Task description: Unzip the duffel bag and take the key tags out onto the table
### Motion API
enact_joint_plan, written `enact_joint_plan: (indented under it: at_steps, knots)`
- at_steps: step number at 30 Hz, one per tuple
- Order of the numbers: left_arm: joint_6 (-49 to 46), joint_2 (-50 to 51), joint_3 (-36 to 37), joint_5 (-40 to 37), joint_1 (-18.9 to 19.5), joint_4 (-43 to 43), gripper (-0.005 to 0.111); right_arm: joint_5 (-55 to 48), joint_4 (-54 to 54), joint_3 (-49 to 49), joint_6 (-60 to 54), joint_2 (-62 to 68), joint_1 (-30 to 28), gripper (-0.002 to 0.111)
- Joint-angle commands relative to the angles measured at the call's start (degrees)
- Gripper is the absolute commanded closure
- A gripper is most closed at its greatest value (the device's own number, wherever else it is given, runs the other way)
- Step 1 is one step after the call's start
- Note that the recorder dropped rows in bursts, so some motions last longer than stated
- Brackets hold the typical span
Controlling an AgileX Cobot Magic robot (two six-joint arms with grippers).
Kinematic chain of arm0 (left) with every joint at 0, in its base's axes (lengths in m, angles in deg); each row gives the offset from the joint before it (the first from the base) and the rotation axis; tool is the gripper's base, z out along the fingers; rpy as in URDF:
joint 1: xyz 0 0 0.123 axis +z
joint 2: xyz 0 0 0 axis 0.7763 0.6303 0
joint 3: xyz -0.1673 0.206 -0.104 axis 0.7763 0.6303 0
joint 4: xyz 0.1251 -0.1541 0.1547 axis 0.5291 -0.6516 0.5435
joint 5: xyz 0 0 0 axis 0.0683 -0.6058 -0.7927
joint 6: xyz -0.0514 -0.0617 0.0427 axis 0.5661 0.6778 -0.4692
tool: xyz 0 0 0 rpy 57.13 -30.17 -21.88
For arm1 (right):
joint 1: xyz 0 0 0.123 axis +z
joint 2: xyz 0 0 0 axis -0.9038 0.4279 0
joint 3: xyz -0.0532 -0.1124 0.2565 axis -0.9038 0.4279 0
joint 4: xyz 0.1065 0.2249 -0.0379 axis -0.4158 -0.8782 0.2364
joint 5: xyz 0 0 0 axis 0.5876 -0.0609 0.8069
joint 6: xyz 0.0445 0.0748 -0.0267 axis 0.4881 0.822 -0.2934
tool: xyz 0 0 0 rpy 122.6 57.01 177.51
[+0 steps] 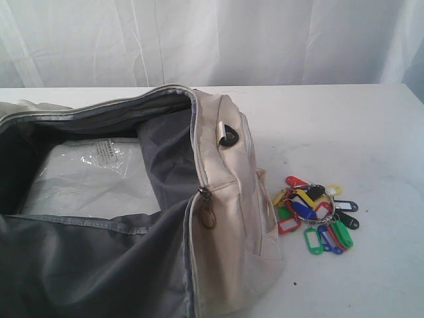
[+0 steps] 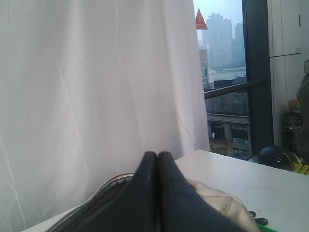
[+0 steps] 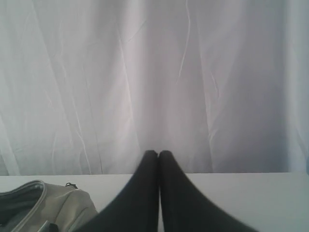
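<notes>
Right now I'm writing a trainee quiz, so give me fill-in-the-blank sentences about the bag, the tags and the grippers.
The duffel bag has its zipper ____ (open/shut).
The key tags lie on the white ____, beside the bag.
The left gripper and right gripper are both ____ (open/shut), empty.
Missing: open; table; shut.

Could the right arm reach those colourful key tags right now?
Probably yes: the key tags lie uncovered on the table, beside the duffel bag. The right gripper is shut and would need opening.
</notes>
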Motion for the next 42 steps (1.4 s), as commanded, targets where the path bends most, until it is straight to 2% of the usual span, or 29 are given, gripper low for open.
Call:
enact_joint_plan:
  at_steps: [1,25,29,33,36,42]
  knots:
    - [0.3,-0.5,0.2,-0.3,-0.1,-1.3,0.107,1.6,0.2,0.3,0.6,-0.4,0.0,0.108]
    - [0.1,-0.5,0.2,1.2,-0.1,-1.3,0.107,1.9,0.2,0.3,0.6,-0.4,0.0,0.108]
    - [0.5,-0.5,0.2,0.8,0.9,-1.3,0.107,1.9,0.2,0.3,0.4,-0.4,0.0,0.108]
    - [0.6,-0.5,0.2,-4.0,5.3,-1.3,0.107,1.9,0.2,0.3,0.4,-0.4,0.0,0.108]
    - [0.6,-0.5,0.2,-9.3,10.5,-1.3,0.107,1.9,0.2,0.3,0.4,-0.4,0.0,0.108]
    - [1.6,-0.5,0.2,-23.8,25.2,-1.3,0.107,1.9,0.2,0.3,0.4,-0.4,0.0,0.108]
